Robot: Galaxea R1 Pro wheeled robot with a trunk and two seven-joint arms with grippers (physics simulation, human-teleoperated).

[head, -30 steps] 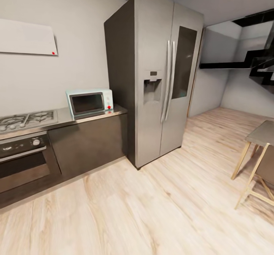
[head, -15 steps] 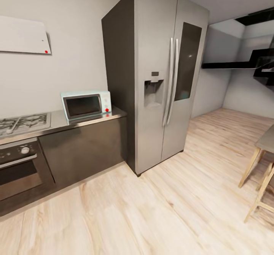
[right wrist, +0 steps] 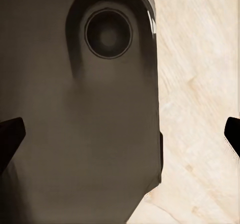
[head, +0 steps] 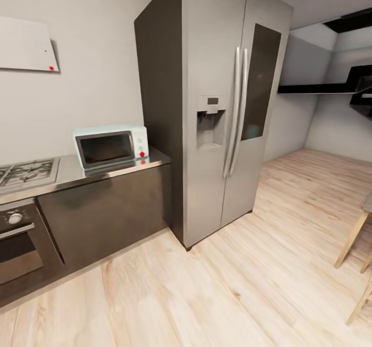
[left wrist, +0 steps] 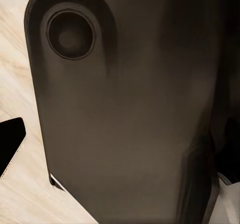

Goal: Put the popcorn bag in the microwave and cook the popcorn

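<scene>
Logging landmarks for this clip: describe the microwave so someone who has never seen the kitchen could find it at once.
Start at the tall steel fridge. The grey countertop butts against its dark side, and the microwave sits at that end. It is a small mint-blue box with a dark glass door, unlike the black built-in oven under the gas hob.

- The head camera's outlook closes in, so the kitchen spreads outward in the head view; the things themselves do not move.
- The microwave (head: 110,146) sits further left and looks larger.
- The hob (head: 27,172) and built-in oven (head: 18,243) are now cut by the left edge.
- The fridge (head: 217,109) looms taller, its top cropped.
- The wooden table (head: 359,243) recedes to the right edge, only legs left.
</scene>
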